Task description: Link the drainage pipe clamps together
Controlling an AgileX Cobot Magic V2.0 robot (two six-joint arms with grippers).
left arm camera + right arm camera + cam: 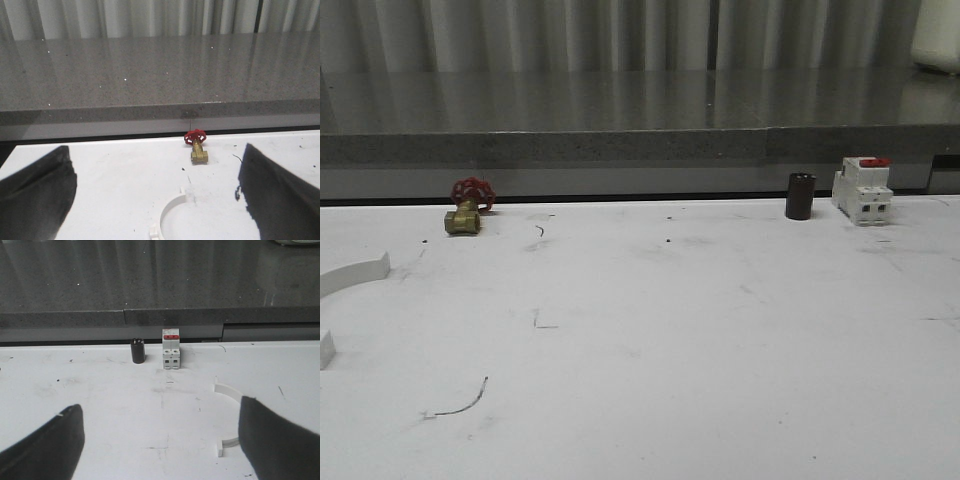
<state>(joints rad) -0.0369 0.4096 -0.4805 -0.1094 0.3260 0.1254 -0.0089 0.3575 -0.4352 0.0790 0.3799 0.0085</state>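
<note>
One white half-ring drainage pipe clamp (355,271) lies at the table's far left edge in the front view, cut off by the frame. In the left wrist view this clamp (168,206) rests on the table between and just ahead of the dark fingers (37,195), and my left gripper (157,197) is open and holds nothing. In the right wrist view another white half-ring clamp (227,390) lies flat, partly hidden behind the dark finger (277,445) beside it. My right gripper (162,447) is open and holds nothing.
A brass valve with a red handwheel (468,207) stands at the back left of the white table (650,340). A black cylinder (800,196) and a white breaker with a red top (862,190) stand at the back right. A grey stone ledge (640,145) runs behind.
</note>
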